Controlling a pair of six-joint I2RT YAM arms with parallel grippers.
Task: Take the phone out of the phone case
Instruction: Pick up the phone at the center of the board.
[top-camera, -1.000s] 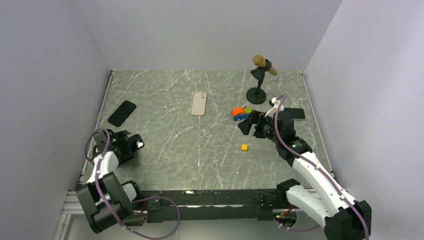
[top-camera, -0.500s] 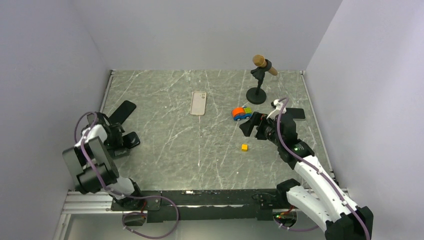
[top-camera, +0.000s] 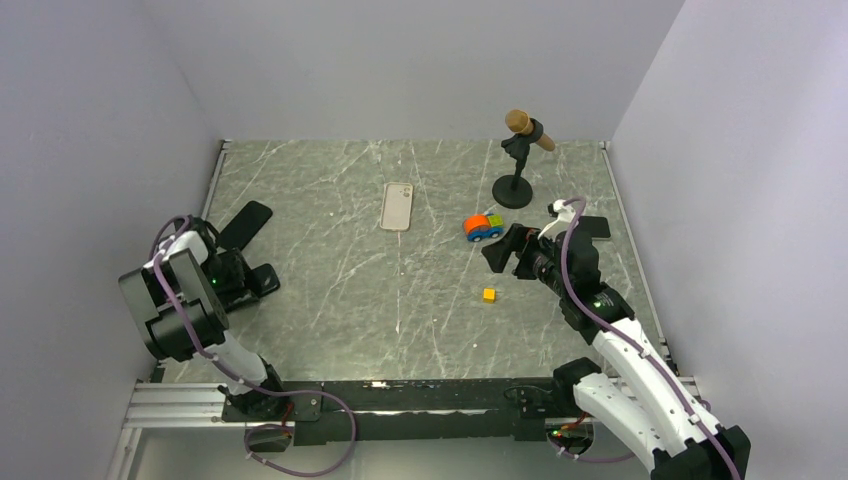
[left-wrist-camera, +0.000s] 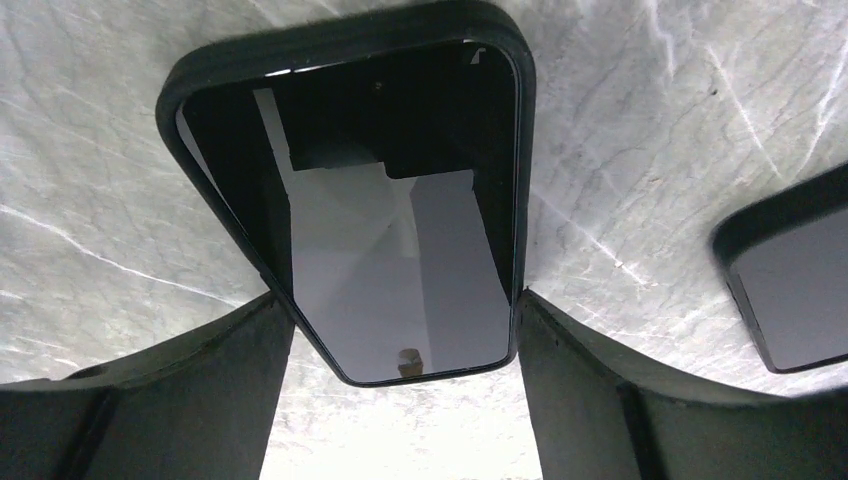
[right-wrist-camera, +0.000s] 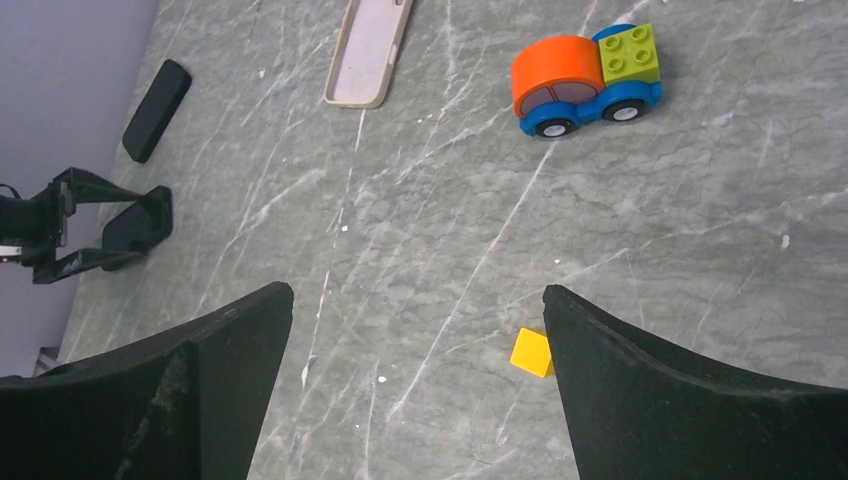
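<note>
Hovering low over marble table (top-camera: 400, 300), far-left side: L gripper (left-wrist-camera: 397, 300), fingers flanking near end of black cased phone (left-wrist-camera: 400, 180); can't tell if pinching yet. R gripper (right-wrist-camera: 415, 295) spread wide, empty, well apart. Risk: squeezing case (left-wrist-camera: 340, 40) + phone together, dragging both w/o separating; bumping 2nd dark slab (left-wrist-camera: 790, 280) just beside.

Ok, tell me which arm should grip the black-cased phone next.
Left. The left gripper straddles the black-cased phone; the right gripper hangs open across the grey marble table, near the orange-and-blue toy car.
</note>
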